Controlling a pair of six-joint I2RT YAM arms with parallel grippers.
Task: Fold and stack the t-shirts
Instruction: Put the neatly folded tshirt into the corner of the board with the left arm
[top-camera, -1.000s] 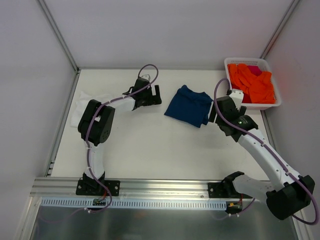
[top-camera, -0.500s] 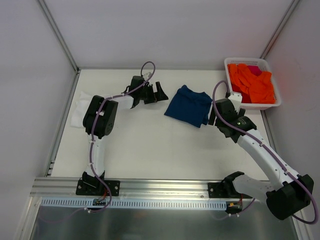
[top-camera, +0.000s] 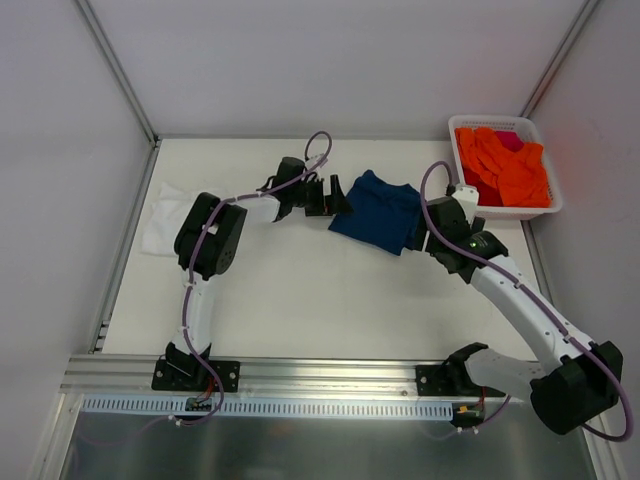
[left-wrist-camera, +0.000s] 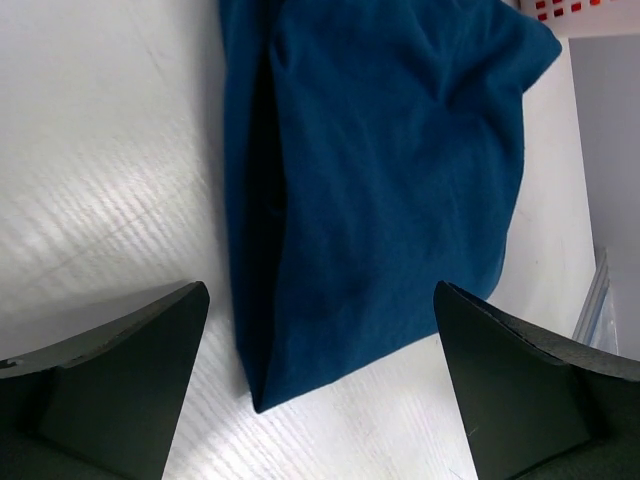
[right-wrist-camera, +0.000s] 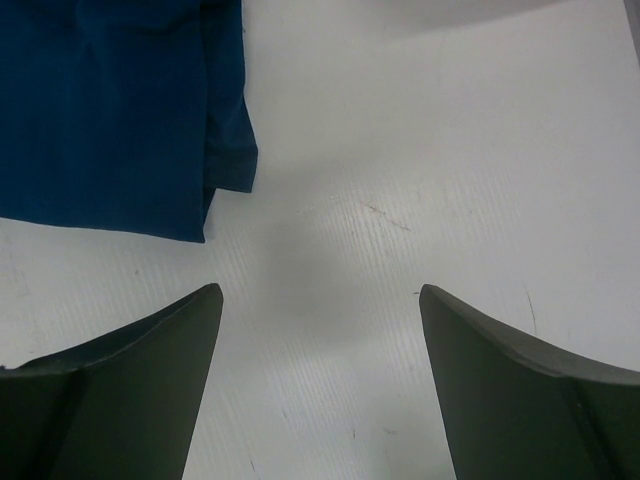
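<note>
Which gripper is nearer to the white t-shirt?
Left. The left gripper is to the white t-shirt's right, at the navy t-shirt's left edge; the right gripper is farther right, beyond the navy t-shirt.

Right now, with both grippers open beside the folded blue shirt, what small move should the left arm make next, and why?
Probably lower the left gripper onto the near edge of the blue shirt and close. Its jaws stand open with that edge between them, holding nothing, and the white shirt lies apart, further left.

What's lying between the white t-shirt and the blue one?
Top view: only the left arm spans it, its open left gripper at the blue t-shirt's edge. Otherwise bare table.
</note>
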